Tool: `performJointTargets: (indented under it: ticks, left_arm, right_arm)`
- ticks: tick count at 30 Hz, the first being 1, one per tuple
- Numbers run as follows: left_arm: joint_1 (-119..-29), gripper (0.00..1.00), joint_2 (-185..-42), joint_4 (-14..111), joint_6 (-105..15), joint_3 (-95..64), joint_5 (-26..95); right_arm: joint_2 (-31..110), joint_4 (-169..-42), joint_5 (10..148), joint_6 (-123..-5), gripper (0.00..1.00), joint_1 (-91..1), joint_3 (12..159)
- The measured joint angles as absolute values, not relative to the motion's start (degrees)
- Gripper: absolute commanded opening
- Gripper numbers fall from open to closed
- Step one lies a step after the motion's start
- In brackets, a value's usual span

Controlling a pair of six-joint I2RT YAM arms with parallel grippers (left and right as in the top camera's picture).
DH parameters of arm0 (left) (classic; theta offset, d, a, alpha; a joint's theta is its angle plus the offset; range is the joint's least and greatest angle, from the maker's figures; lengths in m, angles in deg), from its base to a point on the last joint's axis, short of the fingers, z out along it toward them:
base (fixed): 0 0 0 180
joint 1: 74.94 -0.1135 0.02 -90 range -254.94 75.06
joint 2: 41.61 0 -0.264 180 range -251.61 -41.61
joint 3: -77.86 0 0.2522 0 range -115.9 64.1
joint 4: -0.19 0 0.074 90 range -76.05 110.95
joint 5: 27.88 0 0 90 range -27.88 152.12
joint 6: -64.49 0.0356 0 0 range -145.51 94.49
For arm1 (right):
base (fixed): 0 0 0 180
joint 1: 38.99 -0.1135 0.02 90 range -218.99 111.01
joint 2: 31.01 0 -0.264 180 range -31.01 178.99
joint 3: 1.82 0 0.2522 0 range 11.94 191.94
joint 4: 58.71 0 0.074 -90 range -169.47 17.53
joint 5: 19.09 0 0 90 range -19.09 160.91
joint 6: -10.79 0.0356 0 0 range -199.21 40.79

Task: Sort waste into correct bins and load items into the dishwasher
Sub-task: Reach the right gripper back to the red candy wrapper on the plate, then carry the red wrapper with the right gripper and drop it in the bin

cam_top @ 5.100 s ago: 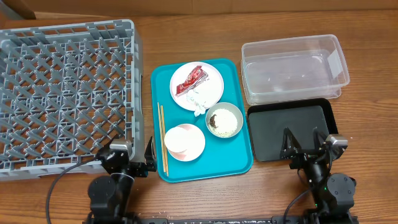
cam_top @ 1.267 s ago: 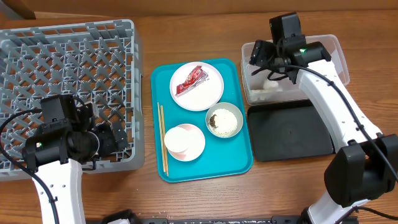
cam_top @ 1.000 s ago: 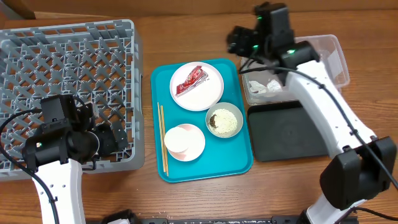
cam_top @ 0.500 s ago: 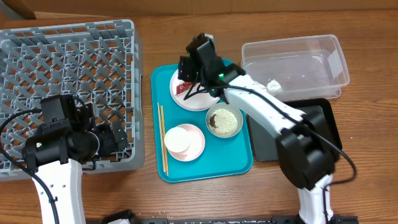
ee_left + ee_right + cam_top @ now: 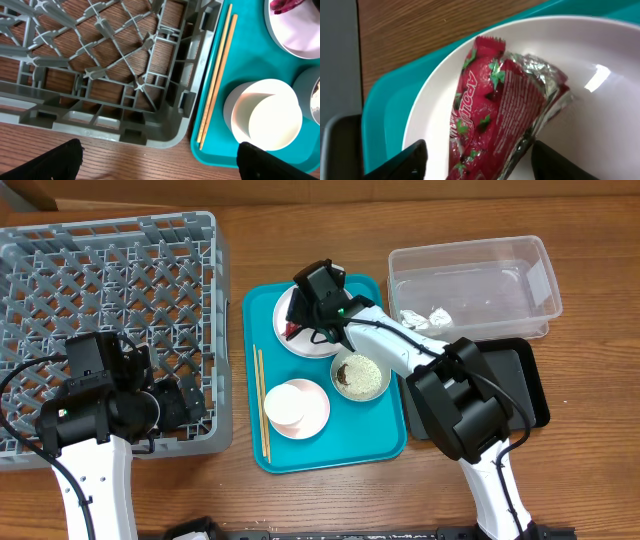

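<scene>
Dish rack [image 5: 100, 300] on the left holds no dish, so the loading is not yet begun. The left gripper [image 5: 157, 162] hangs over the near corner of the rack with its jaws wide apart, holding nothing.

On the teal tray [image 5: 385, 430] the chopsticks [image 5: 261, 402] lie along the left edge. Beside them the small white cup [image 5: 285, 405] sits inside the pink bowl [image 5: 318, 412]. The white plate [image 5: 600, 125] is at the far end of the tray, and the red wrapper [image 5: 505, 110] lies on it.

The right gripper [image 5: 480, 165] is low over this plate. Its jaws stand apart, one at each side of the wrapper's near end, not clamped on it. I judge the wrapper is the piece in hand now. It is shiny red with small green leaf marks and white letters. Silver foil shows at its crumpled far end, and it lies slanted across the plate.

The grey-green bowl [image 5: 362, 375] has rice grains [image 5: 370, 383] and a brown scrap [image 5: 345, 372] inside.

On the right, the white napkin [image 5: 430, 317] lies in the clear tub [image 5: 540, 270], so one piece of waste looks sorted. The black tray [image 5: 510, 370] appears to hold nothing. The wrapper, rice, scrap and all dishes remain to do.
</scene>
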State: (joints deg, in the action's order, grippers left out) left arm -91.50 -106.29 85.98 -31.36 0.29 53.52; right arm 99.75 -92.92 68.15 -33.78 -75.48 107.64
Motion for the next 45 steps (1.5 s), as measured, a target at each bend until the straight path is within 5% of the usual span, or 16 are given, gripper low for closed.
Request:
performJointTargets:
  ticks: [3, 7, 16, 23, 29, 31, 38, 45]
  left_arm:
    - [-91.5, 1.0, -106.3, 86.0, -31.4, 0.3, 53.5]
    - [-91.5, 1.0, -106.3, 86.0, -31.4, 0.2, 53.5]
    - [-91.5, 1.0, -106.3, 86.0, -31.4, 0.2, 53.5]
    - [-91.5, 1.0, -106.3, 85.5, -31.4, 0.2, 53.5]
    - [-91.5, 1.0, -106.3, 85.4, -31.4, 0.2, 53.5]
    - [-91.5, 1.0, -106.3, 85.3, -31.4, 0.2, 53.5]
    - [-91.5, 1.0, -106.3, 85.3, -31.4, 0.2, 53.5]
    - [-91.5, 1.0, -106.3, 85.3, -31.4, 0.2, 53.5]
  right_arm:
    - [99.8, -93.7, 68.8, -32.7, 0.19, -75.9, 107.6]
    - [99.8, -96.6, 69.6, -32.1, 0.04, -76.3, 107.7]
    - [91.9, -105.5, 70.0, -38.1, 0.04, -71.6, 107.6]
    - [72.4, -126.4, 68.1, -43.5, 0.04, -61.2, 108.3]
    - [72.0, -135.7, 64.7, -44.6, 0.05, -53.2, 107.0]
    - [72.5, -135.7, 64.3, -44.7, 0.16, -51.5, 105.6]
    - [72.9, -132.7, 63.9, -48.2, 0.23, -48.4, 104.6]
    - [68.9, -139.5, 68.7, -57.8, 0.47, -48.1, 106.7]
